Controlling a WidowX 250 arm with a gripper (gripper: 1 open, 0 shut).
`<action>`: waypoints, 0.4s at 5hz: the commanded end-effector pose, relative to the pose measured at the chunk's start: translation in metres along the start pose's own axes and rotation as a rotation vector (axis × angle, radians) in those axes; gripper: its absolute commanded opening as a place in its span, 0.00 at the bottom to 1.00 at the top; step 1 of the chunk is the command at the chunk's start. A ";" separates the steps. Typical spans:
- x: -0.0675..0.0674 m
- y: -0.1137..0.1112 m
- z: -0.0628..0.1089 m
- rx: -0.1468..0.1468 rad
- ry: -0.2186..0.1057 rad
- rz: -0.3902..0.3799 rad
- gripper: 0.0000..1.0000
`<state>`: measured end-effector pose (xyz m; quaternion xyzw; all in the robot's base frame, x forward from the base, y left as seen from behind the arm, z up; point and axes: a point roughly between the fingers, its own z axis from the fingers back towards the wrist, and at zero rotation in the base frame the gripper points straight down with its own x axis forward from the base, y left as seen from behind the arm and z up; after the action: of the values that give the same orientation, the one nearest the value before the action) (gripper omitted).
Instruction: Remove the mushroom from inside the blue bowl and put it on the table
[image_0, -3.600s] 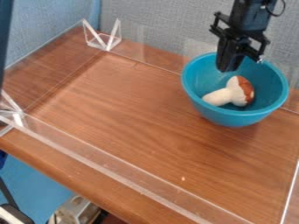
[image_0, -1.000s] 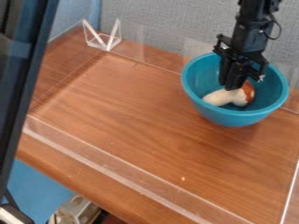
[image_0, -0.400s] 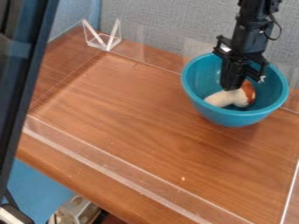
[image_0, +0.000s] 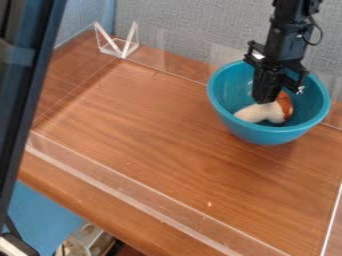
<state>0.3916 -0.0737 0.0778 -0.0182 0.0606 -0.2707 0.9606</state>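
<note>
The blue bowl (image_0: 262, 133) stands at the back right of the table (image_0: 147, 130). Inside it lies the mushroom (image_0: 253, 113), its cream stem pointing left and its reddish cap showing just right of the fingers. My black gripper (image_0: 271, 97) reaches straight down into the bowl. Its fingers are drawn together on the mushroom where cap meets stem, and they hide that part. The mushroom still rests on the bowl's bottom.
Low clear acrylic walls run along the table's edges, with a clear triangular bracket (image_0: 118, 42) at the back left. A dark slanted bar (image_0: 24, 110) crosses the left foreground. A grey-blue backdrop rises behind the bowl.
The arm has stayed in place inside the bowl. The fingers have stayed as they were on the mushroom. The mushroom has not moved.
</note>
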 end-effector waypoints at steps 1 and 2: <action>-0.003 -0.002 0.052 0.042 -0.123 0.004 0.00; -0.004 -0.003 0.055 0.041 -0.130 0.006 0.00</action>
<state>0.3905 -0.0739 0.0829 -0.0212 0.0587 -0.2696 0.9610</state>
